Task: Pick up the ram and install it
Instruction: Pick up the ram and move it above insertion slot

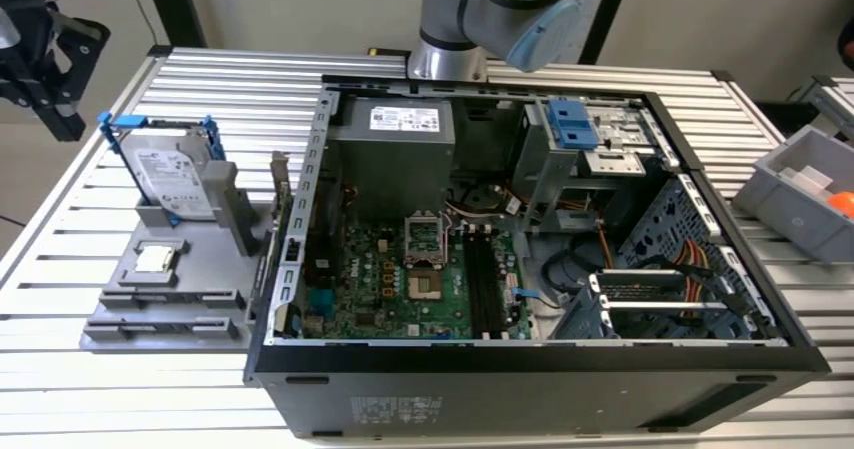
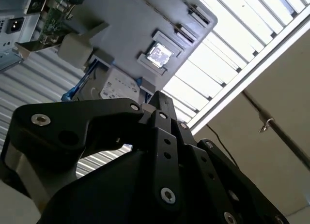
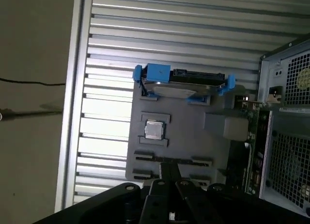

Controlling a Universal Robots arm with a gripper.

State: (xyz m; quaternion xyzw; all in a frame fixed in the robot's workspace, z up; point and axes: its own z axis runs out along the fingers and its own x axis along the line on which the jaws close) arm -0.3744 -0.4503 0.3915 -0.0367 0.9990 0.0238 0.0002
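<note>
Gripper (image 1: 62,127) pinched narrow with nothing in it, high at the exterior view's left, past the grey fixture (image 1: 127,269). Ram (image 3: 172,161) is probably the dark strip in the fixture's front slot, long axis level, crosswise to the motherboard slots (image 1: 483,274).

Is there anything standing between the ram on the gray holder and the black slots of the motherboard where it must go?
Yes. The case's side wall and an upright green card beside it stand between the ram and the black slots. From above, nothing visible covers the slots.
</note>
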